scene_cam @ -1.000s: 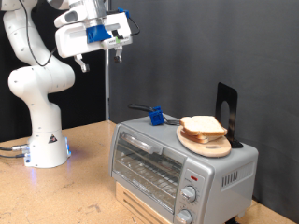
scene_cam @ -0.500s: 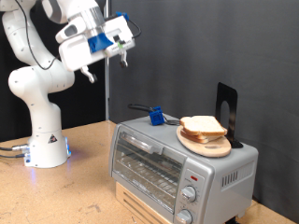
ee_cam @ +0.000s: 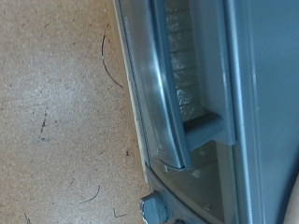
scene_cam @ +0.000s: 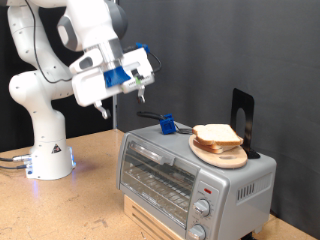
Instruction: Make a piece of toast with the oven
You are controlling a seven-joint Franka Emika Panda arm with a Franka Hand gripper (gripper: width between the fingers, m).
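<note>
The silver-grey oven point(scene_cam: 190, 175) stands on the wooden table at the exterior view's lower right, with its glass door closed. Two bread slices point(scene_cam: 216, 134) lie stacked on a round wooden board point(scene_cam: 222, 154) on top of the oven. I cannot tell which one is the piece of toast. My gripper point(scene_cam: 140, 88) hangs in the air above and to the left of the oven, holding nothing that shows. The wrist view shows the oven's door handle point(ee_cam: 166, 103), the glass door point(ee_cam: 192, 65) and one knob point(ee_cam: 154, 207). No fingers show there.
A blue object with a black handle point(scene_cam: 167, 125) lies on the oven's top next to the board. A black upright stand point(scene_cam: 243, 118) is behind the bread. The robot's white base point(scene_cam: 48, 150) stands at the left. The wooden table point(ee_cam: 56, 112) lies in front of the oven.
The arm has swung down and to the exterior view's right, bringing the gripper lower and closer to the oven. The bread and oven have not moved.
</note>
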